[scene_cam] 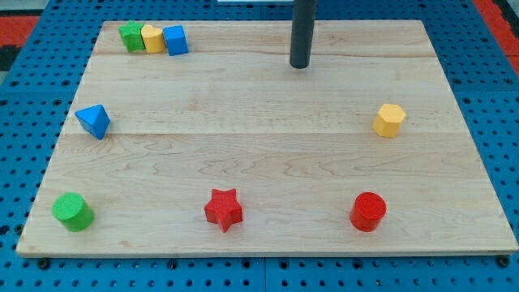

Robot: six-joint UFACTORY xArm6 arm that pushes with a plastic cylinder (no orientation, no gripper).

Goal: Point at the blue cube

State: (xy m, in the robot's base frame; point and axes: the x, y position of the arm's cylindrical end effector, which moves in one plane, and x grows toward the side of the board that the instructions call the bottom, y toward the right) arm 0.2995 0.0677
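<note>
The blue cube [175,40] sits near the board's top left corner, last on the right of a row with a green block [130,36] and a yellow block [152,38] touching side by side. My tip [300,65] is the lower end of a dark rod at the view's top centre. It stands well to the right of the blue cube and slightly lower in the view, touching no block.
On the wooden board [268,154]: a blue triangular block [94,121] at the left, a green cylinder [72,212] at the bottom left, a red star [224,209] at the bottom centre, a red cylinder [368,212] at the bottom right, a yellow hexagonal block [389,120] at the right.
</note>
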